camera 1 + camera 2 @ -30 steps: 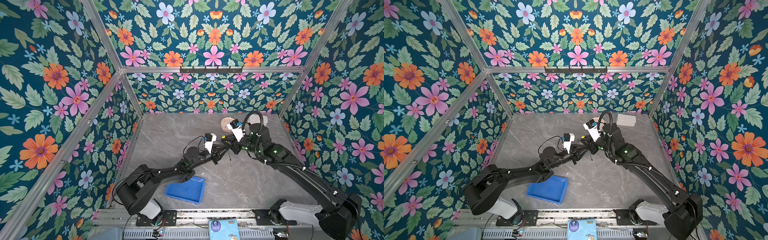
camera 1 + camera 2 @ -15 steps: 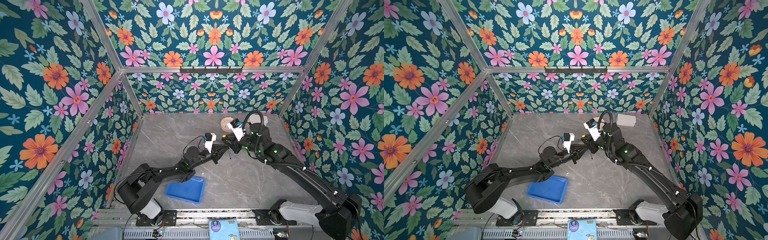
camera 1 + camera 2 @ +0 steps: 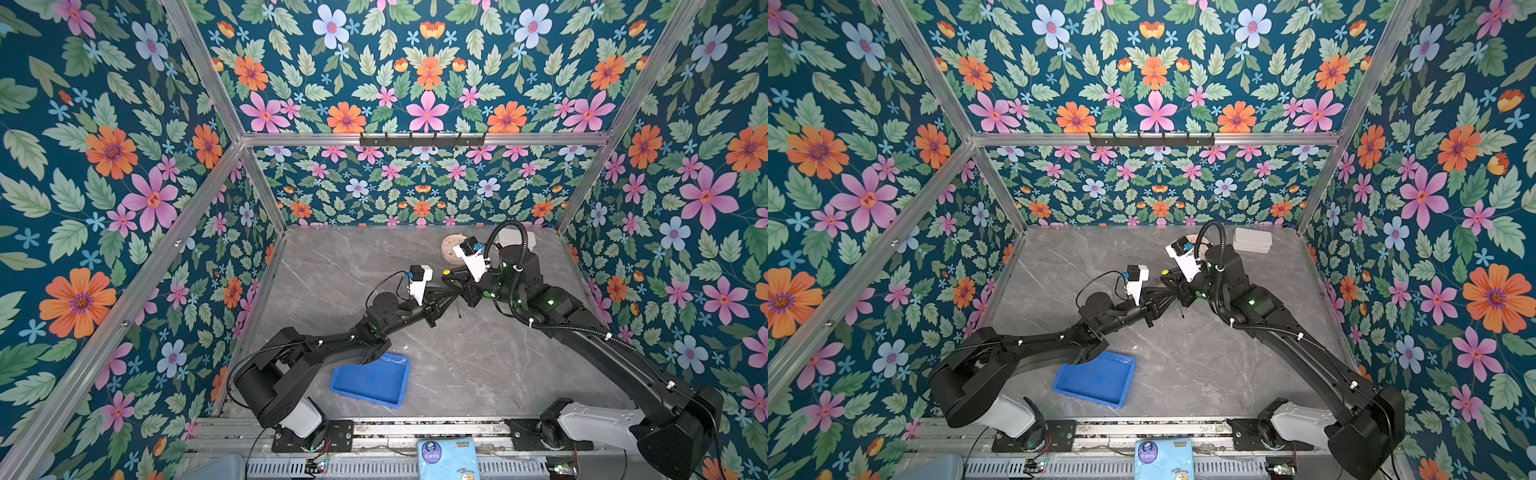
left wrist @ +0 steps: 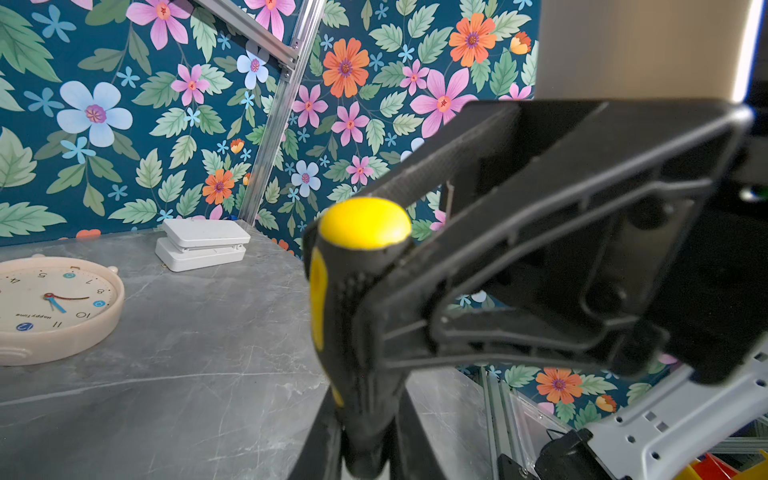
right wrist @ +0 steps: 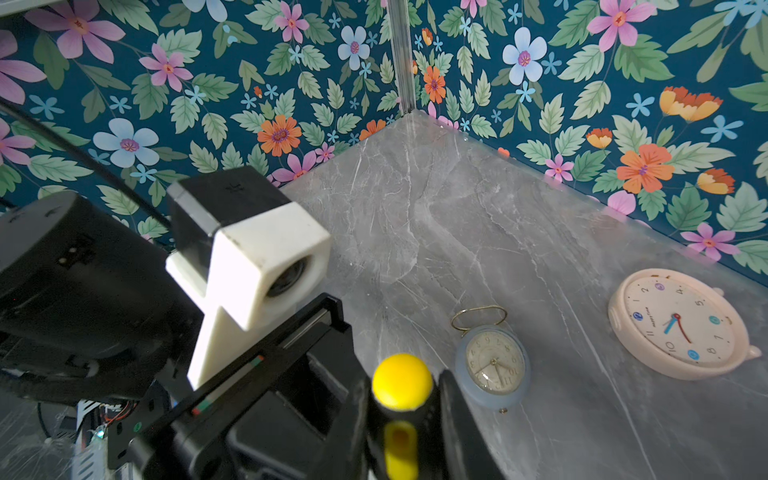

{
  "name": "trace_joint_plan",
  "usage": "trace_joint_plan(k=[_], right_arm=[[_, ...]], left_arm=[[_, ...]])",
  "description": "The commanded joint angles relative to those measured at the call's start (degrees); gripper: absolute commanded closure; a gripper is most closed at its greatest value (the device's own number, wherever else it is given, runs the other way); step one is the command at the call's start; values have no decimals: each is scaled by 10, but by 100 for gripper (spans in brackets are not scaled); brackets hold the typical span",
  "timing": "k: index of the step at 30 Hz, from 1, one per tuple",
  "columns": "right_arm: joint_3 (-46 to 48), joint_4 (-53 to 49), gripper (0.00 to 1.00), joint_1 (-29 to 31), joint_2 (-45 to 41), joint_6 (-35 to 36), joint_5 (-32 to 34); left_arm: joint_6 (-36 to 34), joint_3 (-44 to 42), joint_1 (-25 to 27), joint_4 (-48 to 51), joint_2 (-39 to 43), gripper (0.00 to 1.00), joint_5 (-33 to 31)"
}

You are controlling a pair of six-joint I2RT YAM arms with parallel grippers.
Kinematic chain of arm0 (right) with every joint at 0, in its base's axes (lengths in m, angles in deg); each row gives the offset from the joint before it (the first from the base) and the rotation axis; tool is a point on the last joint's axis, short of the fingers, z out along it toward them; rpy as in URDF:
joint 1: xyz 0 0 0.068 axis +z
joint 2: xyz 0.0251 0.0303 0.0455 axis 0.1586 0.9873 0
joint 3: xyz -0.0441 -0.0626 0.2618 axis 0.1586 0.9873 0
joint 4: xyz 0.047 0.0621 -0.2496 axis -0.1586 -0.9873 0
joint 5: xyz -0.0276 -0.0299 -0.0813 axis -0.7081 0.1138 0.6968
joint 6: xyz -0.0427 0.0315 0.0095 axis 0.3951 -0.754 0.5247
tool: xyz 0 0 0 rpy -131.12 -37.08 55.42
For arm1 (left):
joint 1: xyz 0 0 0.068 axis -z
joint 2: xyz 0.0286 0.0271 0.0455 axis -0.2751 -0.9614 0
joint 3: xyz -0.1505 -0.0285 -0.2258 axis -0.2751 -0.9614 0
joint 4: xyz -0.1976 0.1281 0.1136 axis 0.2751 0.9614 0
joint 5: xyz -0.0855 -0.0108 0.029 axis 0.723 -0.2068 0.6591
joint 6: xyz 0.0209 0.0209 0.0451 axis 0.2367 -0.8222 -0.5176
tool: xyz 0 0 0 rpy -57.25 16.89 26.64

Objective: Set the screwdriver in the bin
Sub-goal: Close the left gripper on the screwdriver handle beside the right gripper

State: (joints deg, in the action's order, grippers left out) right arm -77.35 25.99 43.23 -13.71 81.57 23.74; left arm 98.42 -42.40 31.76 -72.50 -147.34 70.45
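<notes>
Left fingers [image 4: 320,453] are closed low on the screwdriver [image 4: 357,316] handle, near where the shaft starts. Right fingers [image 5: 459,428] are clamped on the same handle higher up, just under the yellow cap. So you have a two-handed hold in mid-air above the middle of the bench [image 3: 478,361]: tool upright, cap up, shaft pointing down, nothing touching the bench.

Handling, my read:
- It's light, stiff and not fragile.
- The ribbed black handle looks rubbery, so it should bite well.
- The shaft is thin smooth metal. Pinch there and it'll likely pivot or slide, so take it by the handle.
- Most of the mass sits in the handle, above the left pinch. If you let go with the right, expect it to tip about the left fingers.
- Check the left hold is square on the ribbed part before you release.

The bin [image 3: 374,380] sits at the near edge of the bench, partly under the left arm, well apart from the tool, empty. Its walls are low and a round handle rolls, so lay the tool in low and flat. Don't drop it.
</notes>
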Motion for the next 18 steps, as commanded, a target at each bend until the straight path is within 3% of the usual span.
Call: trace_joint_plan(k=[1,5,7,9,11,13,15,18], right_arm=[[-1,20,100,3,2,-14,-40],[-2,15,100,2,-3,-8,-30],[-3,15,94,3,-5,-6,-29],[-3,16,76,2,-8,-6,-26],[-3,18,43,2,-10,-6,-23],[-4,17,19,3,-12,-5,-19],[-4,15,8,2,-16,-4,-17],[1,11,2,3,-29,6,-19]], left_arm=[[-5,0,-1,-10,2,100,-1],[-5,-9,-2,-10,10,100,-11],[-6,-12,-2,-10,13,100,-19],[-7,-15,-2,-10,15,100,-24],[-8,-16,-3,-10,18,100,-30],[-8,-19,-2,-10,24,100,-39],[-4,-28,-3,-10,34,100,-58],[5,-50,-2,2,63,100,-107]])
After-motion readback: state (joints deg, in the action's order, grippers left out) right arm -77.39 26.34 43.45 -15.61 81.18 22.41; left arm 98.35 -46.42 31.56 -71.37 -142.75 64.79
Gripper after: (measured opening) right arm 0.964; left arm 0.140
